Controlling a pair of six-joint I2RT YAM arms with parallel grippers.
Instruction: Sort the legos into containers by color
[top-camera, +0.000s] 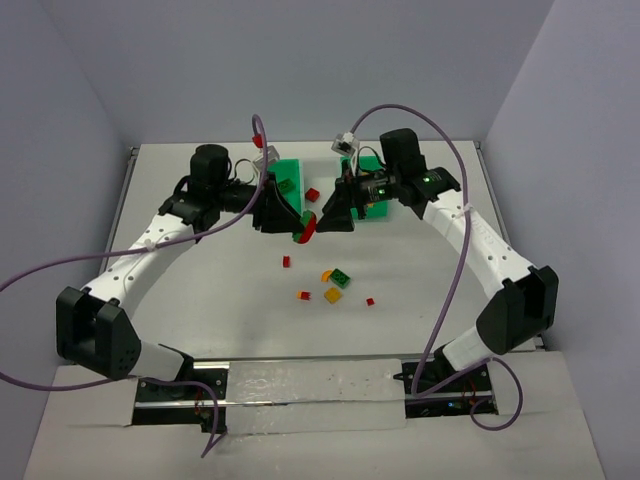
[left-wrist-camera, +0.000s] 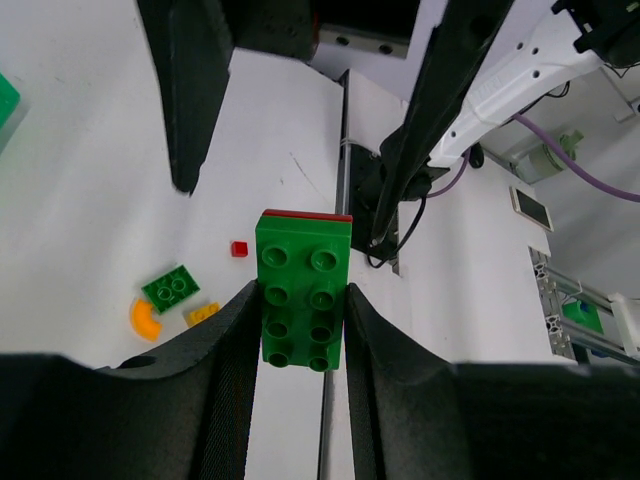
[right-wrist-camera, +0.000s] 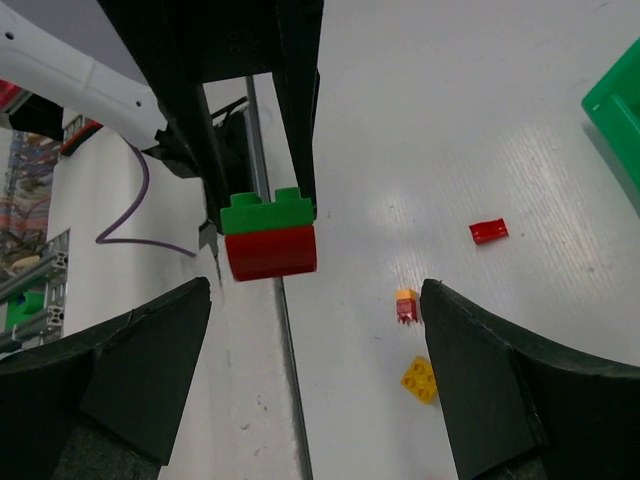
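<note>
two pieces are stuck together, a green brick on a red block, which seems to be why both arms meet above the table, just short of the containers by the far edge. the left gripper is clamped on the green brick's sides, holding the pair in the air with the red end turned outward. the right gripper faces it with its jaws spread wide and nothing in them, probably placed to pull the red part off so each colour can go to its own bin. other legos lie loose near the table's centre.
</note>
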